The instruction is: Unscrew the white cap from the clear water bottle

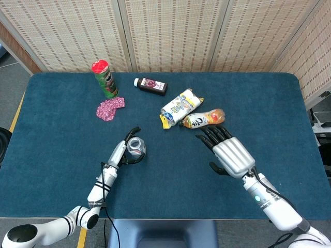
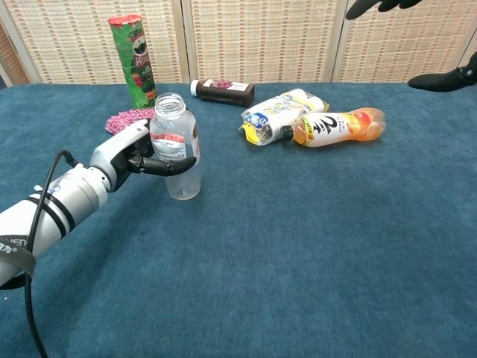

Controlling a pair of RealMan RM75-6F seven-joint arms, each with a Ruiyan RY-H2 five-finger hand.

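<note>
Three bottles, one can, one pouch, two hands
</note>
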